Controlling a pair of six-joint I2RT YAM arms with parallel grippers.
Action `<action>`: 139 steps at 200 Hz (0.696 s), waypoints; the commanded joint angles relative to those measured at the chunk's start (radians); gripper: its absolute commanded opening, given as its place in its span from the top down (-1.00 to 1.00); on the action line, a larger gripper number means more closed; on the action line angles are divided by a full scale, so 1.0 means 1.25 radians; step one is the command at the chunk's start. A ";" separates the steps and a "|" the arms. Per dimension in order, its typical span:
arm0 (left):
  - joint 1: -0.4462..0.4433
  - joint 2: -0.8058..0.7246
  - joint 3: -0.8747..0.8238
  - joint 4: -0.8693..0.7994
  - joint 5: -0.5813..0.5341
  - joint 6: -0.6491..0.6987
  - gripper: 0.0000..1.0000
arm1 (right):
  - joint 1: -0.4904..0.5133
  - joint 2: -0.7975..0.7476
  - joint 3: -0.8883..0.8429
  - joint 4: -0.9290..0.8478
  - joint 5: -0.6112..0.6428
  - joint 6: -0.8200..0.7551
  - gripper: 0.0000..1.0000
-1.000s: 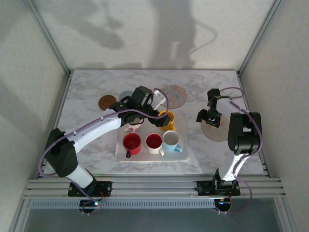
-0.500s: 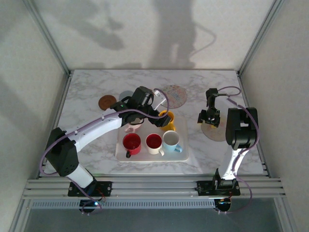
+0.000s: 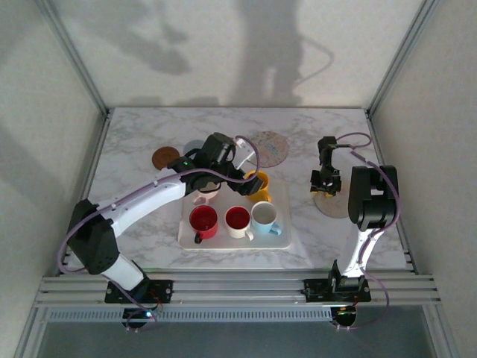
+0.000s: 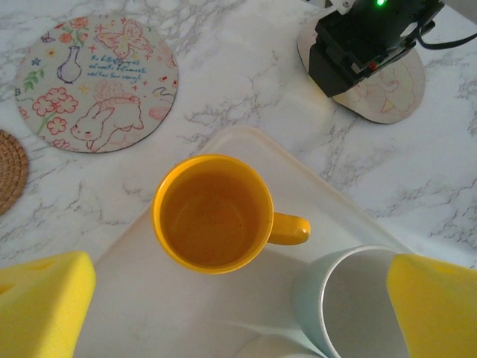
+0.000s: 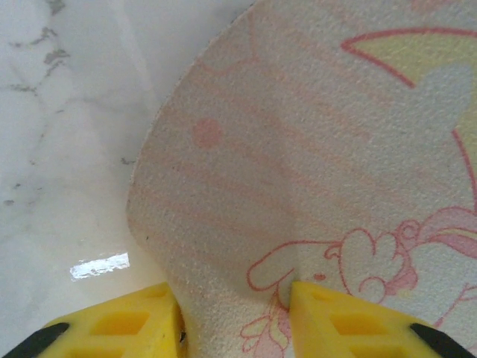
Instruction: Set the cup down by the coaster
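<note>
My L pincer (image 4: 238, 306) is wide open, hovering over the yellow cup (image 4: 212, 212), upright on the tray (image 4: 320, 201); no grasp yet. R pincer (image 5: 237, 321) is part-open astride the coaster (image 5: 313, 149) rim. Next, I reckon: descend, pinch cup wall, lift clear.

White arms (image 3: 149, 195) bear black joints (image 3: 97, 250), purple cables (image 3: 350, 136).

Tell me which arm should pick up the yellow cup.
Left. The left end effector hangs open over the yellow cup on the tray; the right end effector is down at the edge of the pink coaster.
</note>
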 commanded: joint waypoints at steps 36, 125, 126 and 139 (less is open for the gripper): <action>-0.003 -0.086 -0.046 -0.005 -0.023 -0.033 -0.99 | -0.003 -0.045 -0.021 -0.008 -0.035 0.015 0.57; -0.003 -0.178 -0.110 0.017 -0.037 -0.096 -0.99 | -0.001 -0.118 0.032 -0.024 -0.127 0.022 1.00; -0.003 -0.181 -0.112 0.018 -0.037 -0.096 -0.99 | -0.002 -0.118 0.033 -0.024 -0.127 0.022 1.00; -0.003 -0.202 -0.134 0.035 -0.046 -0.105 -0.99 | -0.002 -0.112 0.050 -0.026 -0.125 0.019 1.00</action>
